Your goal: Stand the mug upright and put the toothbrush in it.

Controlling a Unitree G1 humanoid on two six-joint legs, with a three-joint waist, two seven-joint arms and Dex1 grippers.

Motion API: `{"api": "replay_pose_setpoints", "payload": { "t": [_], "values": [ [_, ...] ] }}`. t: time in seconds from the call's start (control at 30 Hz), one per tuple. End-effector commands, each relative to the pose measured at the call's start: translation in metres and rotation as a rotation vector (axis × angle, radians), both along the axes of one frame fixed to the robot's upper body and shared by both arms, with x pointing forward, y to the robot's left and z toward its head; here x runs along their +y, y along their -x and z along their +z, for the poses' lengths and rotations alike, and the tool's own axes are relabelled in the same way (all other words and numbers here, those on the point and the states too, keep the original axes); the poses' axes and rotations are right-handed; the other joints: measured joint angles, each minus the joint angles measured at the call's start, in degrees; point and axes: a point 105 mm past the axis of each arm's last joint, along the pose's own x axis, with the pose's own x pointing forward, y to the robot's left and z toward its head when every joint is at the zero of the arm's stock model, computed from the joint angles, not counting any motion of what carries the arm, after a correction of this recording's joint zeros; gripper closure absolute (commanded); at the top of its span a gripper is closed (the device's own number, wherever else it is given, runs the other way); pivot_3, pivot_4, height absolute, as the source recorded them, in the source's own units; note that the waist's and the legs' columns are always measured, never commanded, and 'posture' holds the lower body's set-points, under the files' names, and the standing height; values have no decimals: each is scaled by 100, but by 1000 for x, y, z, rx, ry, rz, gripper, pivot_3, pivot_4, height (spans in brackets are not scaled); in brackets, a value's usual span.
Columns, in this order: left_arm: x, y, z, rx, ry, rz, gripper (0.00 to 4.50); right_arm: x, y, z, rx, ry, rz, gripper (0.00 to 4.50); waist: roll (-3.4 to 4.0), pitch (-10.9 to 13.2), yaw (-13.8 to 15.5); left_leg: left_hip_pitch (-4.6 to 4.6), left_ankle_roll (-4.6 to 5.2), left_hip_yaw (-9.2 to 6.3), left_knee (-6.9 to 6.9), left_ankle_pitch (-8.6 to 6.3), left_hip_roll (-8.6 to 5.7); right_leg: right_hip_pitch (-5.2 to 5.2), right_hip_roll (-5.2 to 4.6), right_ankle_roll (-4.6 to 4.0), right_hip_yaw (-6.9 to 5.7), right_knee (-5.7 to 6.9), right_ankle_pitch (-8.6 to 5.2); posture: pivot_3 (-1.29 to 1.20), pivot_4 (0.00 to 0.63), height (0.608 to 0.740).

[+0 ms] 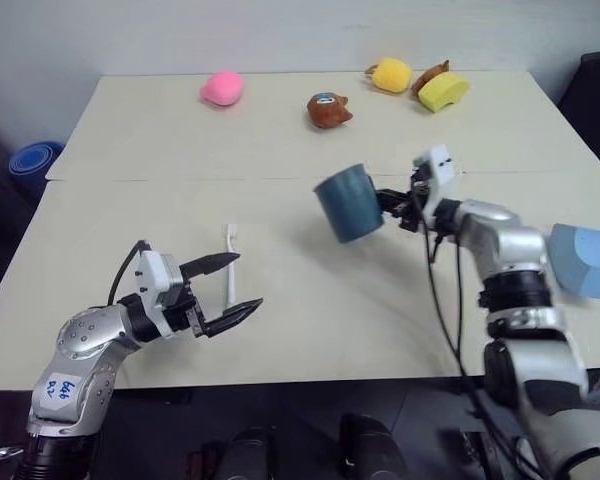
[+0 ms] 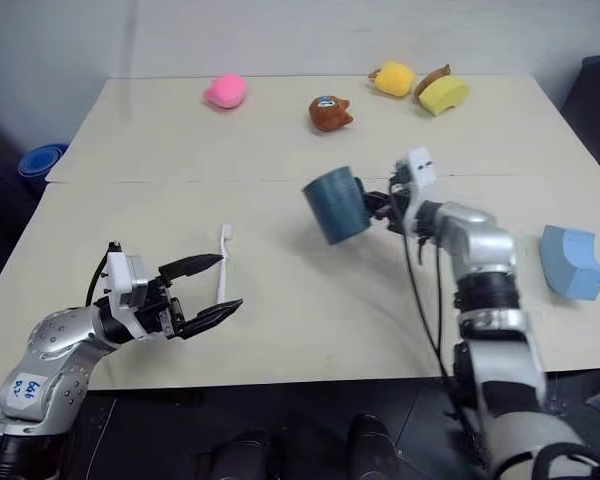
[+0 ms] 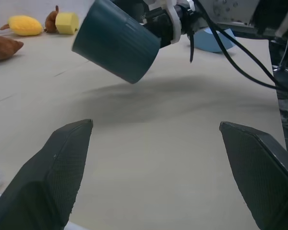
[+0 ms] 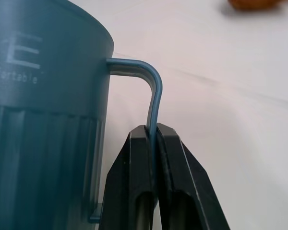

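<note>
The dark slate-blue mug (image 1: 348, 203) hangs tilted above the middle of the table, casting a shadow on the surface below. My right gripper (image 1: 392, 205) is shut on its thin handle (image 4: 155, 91), with both fingers (image 4: 134, 158) pinching the handle between them. The white toothbrush (image 1: 231, 262) lies flat on the table to the left of the mug, its bristle head pointing away from me. My left gripper (image 1: 248, 280) hovers open right beside the toothbrush's near end, holding nothing. In the left wrist view the mug (image 3: 117, 43) floats beyond my left gripper's spread fingers (image 3: 62, 163).
Along the far edge sit a pink toy (image 1: 222, 88), a brown plush (image 1: 328, 110), a yellow plush (image 1: 391, 74) and a yellow foam block (image 1: 443, 92). A light blue foam block (image 1: 583, 260) lies at the right edge. Blue bowls (image 1: 32, 158) sit off the table's left.
</note>
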Motion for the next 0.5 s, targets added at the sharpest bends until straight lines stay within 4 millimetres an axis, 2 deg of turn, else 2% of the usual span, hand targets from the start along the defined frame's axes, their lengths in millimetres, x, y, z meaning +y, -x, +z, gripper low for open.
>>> {"api": "replay_pose_setpoints", "payload": {
  "t": [0.03,0.13,0.23,0.37,0.43,0.5],
  "values": [
    [10,-4,9,-55,2,59,0,46,11,21,-470,-38,-20,4451,0,0,7,0,0,0,0,0,-1,0,0,0,1,0,0,0,150,740],
    [13,-6,9,-68,7,85,0,58,14,0,-533,-11,-58,4451,-2,-1,25,0,-1,-16,3,0,-11,4,-7,0,-6,10,0,0,150,740],
    [13,-7,12,-88,14,109,0,62,27,-20,-601,-19,-42,4451,-1,-1,-3,2,-1,-18,1,0,-14,4,-8,0,-7,11,0,0,150,740],
    [23,-5,15,-107,15,171,0,49,39,-47,-593,13,-21,4451,-1,-1,-18,6,-1,-19,-1,0,-12,6,-8,0,-6,12,0,0,150,740],
    [28,-3,14,-102,14,190,0,44,44,-49,-616,15,-4,4451,-1,-1,-28,7,-1,-18,0,0,-11,7,-8,0,-5,11,0,0,150,740],
    [34,-3,14,-107,7,221,0,37,45,-54,-597,30,2,3957,-2,-1,-13,15,-1,-24,0,0,-10,19,-8,0,-7,11,0,0,150,740]
  ]
}}
